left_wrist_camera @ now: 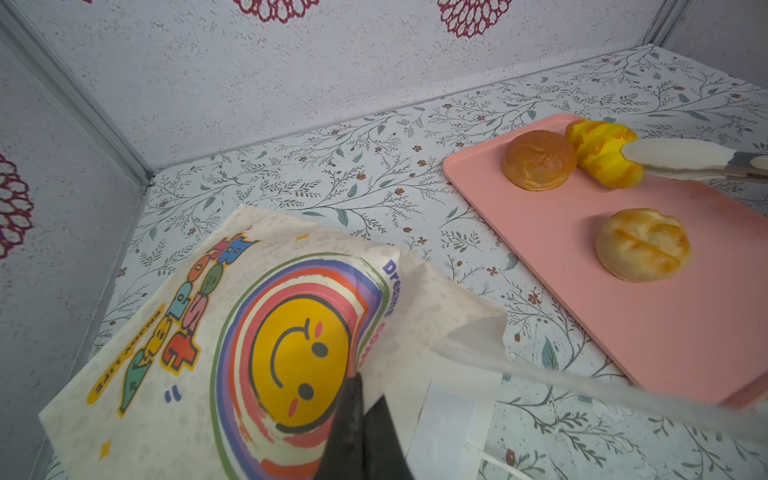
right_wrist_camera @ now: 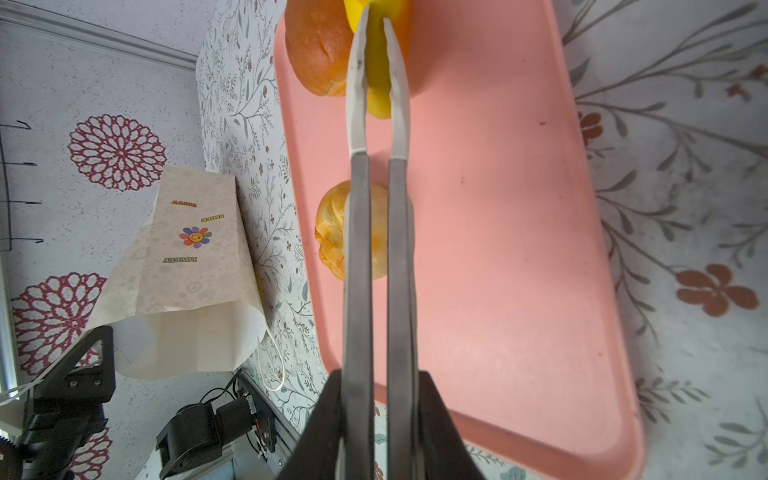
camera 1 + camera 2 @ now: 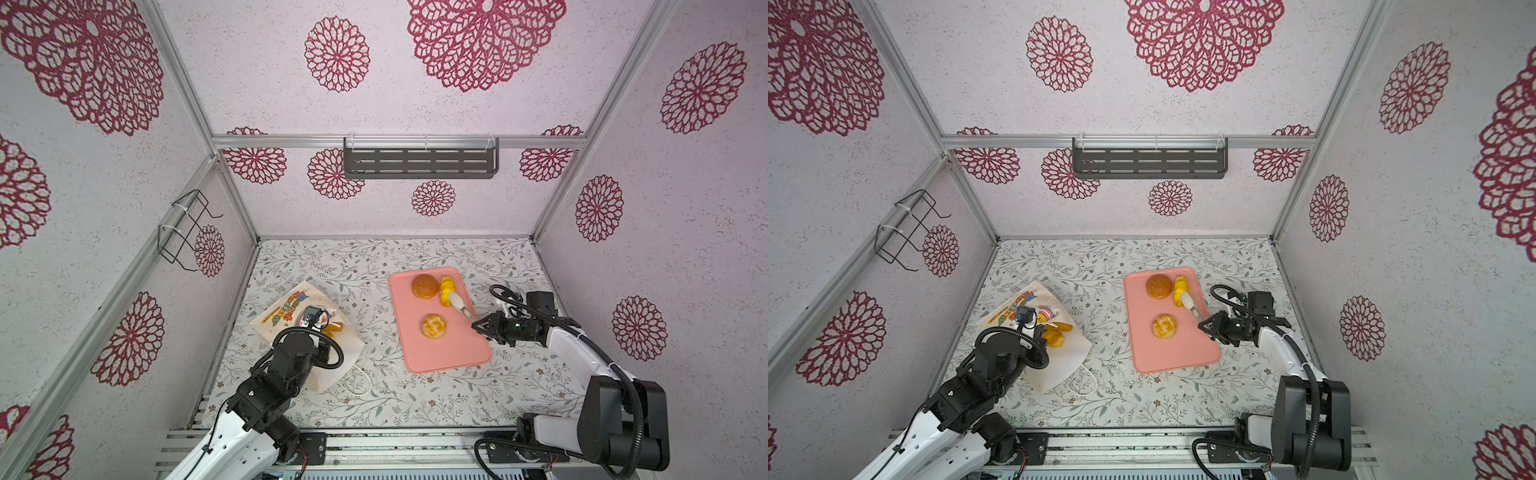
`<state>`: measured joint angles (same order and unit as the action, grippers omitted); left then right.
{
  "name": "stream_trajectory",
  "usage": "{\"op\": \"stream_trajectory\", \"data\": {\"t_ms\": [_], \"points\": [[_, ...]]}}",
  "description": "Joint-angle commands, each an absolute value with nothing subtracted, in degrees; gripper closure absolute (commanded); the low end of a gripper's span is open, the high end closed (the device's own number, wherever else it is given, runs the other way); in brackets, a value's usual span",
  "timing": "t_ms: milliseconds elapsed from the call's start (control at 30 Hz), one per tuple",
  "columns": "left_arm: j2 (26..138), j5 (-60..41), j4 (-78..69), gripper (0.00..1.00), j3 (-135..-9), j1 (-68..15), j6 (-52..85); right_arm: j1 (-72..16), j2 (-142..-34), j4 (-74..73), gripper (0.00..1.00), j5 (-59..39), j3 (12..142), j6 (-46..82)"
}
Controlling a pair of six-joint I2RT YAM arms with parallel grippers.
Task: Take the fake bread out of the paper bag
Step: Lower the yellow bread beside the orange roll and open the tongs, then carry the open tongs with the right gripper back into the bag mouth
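The paper bag [image 3: 291, 307] [image 3: 1067, 357] lies tilted at the left of the table, mouth facing the tray. My left gripper [image 1: 368, 388] is shut on the bag's upper edge beside the smiley print [image 1: 299, 353]. Golden fake bread [image 3: 1057, 332] shows inside the mouth. My right gripper [image 3: 478, 324] [image 2: 376, 386] is shut on metal tongs [image 3: 459, 305] [image 2: 357, 208]. The tong tips sit on either side of a yellow roll [image 3: 445, 286] [image 1: 598, 149] at the far end of the pink tray [image 3: 449, 353]. A brown bun [image 3: 424, 286] and a pale scored bun [image 3: 433, 326] rest on the tray.
A white cord handle [image 3: 361, 382] trails from the bag onto the floral tabletop. A black wire rack [image 3: 183, 232] hangs on the left wall and a dark slotted shelf [image 3: 419, 160] on the back wall. Walls enclose the table on three sides.
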<state>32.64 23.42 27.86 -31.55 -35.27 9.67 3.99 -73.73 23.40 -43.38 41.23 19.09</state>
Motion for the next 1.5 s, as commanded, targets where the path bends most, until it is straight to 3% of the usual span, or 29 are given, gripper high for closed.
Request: {"op": "stream_trajectory", "data": {"t_ms": [0, 200, 433, 567, 867, 1200, 1333, 1467], "points": [[32.52, 22.32, 26.76, 1.00, -33.14, -34.63, 9.31, 4.66, -74.18, 23.59, 1.00, -42.61, 42.72, 16.44], [32.96, 21.88, 26.29, 1.00, -33.16, -34.67, 9.23, 4.66, -76.85, 27.04, 0.98, -38.94, 45.02, 14.45], [33.22, 21.62, 26.02, 1.00, -33.06, -34.64, 9.38, 4.66, -76.67, 29.83, 0.69, -34.45, 46.84, 13.71], [33.48, 21.45, 25.58, 1.00, -33.05, -34.66, 9.36, 4.66, -75.73, 31.32, 0.61, -31.99, 47.53, 13.68], [34.04, 21.45, 25.40, 1.00, -33.14, -34.65, 8.88, 4.66, -72.66, 33.99, 0.59, -30.61, 49.78, 13.89], [34.04, 21.36, 25.31, 1.00, -33.22, -34.63, 8.80, 3.63, -67.17, 38.36, 0.68, -31.43, 52.29, 15.01], [33.77, 21.27, 25.49, 1.00, -33.22, -34.65, 9.04, 0.63, -63.02, 40.20, 0.68, -31.73, 51.98, 16.90], [32.74, 20.84, 26.19, 1.00, -33.31, -34.65, 9.53, -7.74, -56.32, 40.68, 0.68, -30.46, 50.17, 22.58]]}}
